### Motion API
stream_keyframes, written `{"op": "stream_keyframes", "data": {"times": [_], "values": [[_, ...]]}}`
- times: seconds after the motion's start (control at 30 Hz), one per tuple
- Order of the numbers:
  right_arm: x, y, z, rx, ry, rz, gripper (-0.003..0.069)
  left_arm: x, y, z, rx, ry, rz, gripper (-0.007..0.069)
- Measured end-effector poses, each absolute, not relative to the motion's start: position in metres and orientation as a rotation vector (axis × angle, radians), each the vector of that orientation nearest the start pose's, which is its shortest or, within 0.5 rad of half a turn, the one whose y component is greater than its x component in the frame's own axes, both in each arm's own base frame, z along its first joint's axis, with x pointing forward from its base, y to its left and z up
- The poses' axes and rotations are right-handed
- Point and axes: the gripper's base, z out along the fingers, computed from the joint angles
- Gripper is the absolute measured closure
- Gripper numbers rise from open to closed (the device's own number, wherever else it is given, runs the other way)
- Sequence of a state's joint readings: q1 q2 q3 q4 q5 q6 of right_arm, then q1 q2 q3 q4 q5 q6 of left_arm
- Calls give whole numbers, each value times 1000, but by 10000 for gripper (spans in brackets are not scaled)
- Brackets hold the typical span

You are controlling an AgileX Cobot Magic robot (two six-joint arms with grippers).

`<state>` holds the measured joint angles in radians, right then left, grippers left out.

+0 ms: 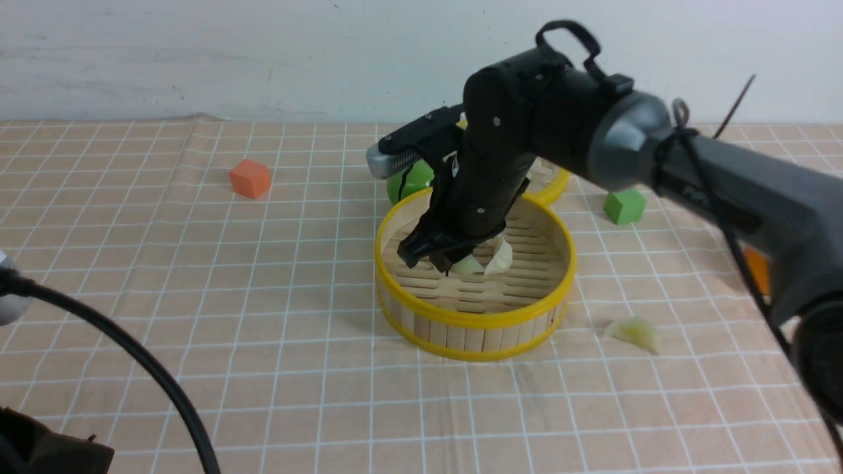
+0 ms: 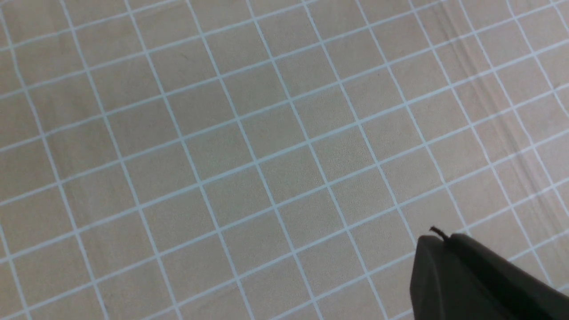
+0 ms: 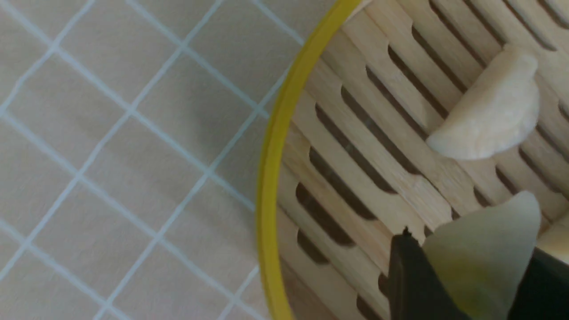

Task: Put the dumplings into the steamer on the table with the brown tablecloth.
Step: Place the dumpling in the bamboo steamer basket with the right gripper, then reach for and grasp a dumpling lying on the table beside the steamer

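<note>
The steamer [image 1: 474,322] stands mid-table on the brown tablecloth [image 1: 197,276]. My right gripper [image 1: 442,258] reaches down inside it, shut on a pale green dumpling [image 1: 466,266] just above the slatted floor. The right wrist view shows that dumpling [image 3: 484,235] pinched between the black fingers of the gripper [image 3: 475,251], the steamer's yellow rim [image 3: 271,178], and a creamy white dumpling [image 3: 493,111] lying on the slats; it also shows in the front view [image 1: 500,258]. Another green dumpling [image 1: 635,334] lies on the cloth right of the steamer. My left gripper [image 2: 444,240] is shut and empty over bare cloth.
An orange cube [image 1: 250,178] sits at the far left and a green cube [image 1: 624,206] right of the steamer. A green round object [image 1: 408,183] and the yellow-rimmed lid [image 1: 556,187] lie behind the steamer. A black cable [image 1: 151,368] crosses the near left.
</note>
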<state>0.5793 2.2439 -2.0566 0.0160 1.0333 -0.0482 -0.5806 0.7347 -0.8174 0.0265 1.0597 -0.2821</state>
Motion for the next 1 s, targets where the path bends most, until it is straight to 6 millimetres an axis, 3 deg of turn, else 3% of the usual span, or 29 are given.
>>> {"op": "stream_keyframes", "data": {"times": [0.13,0.23,0.3,0.37,0.43,0.47,0.5,0.63,0.7,0.73,0.8,0.87,0.9,0.97,1.0], "values": [[425,279,208,-814,2656,167,445,98,-62,333,379,2483,-328,638],[427,281,199,-803,2683,162,435,98,-61,333,379,2484,-327,638],[427,281,199,-803,2687,162,410,98,-61,333,379,2484,-327,638],[427,281,200,-806,2695,159,314,98,-61,333,379,2484,-327,638],[424,279,208,-813,2704,147,222,98,-61,333,379,2484,-327,638],[424,278,209,-813,2705,146,222,98,-61,333,379,2484,-327,638],[421,276,221,-838,2702,127,167,98,-61,333,379,2484,-327,638],[410,262,278,-918,2580,89,106,98,-61,333,379,2483,-326,638],[401,245,312,-922,2516,76,102,98,-62,333,379,2480,-327,638],[399,241,317,-917,2511,74,102,98,-62,333,379,2479,-327,638],[390,211,338,-883,2510,55,112,98,-62,333,379,2478,-328,638],[383,182,334,-855,2573,15,127,98,-62,333,378,2479,-329,638],[383,177,333,-844,2583,10,130,98,-62,333,378,2479,-329,638],[375,147,316,-826,2681,-40,139,98,-62,333,378,2478,-330,638],[374,142,313,-829,2696,-48,139,98,-62,333,378,2477,-330,638]]}}
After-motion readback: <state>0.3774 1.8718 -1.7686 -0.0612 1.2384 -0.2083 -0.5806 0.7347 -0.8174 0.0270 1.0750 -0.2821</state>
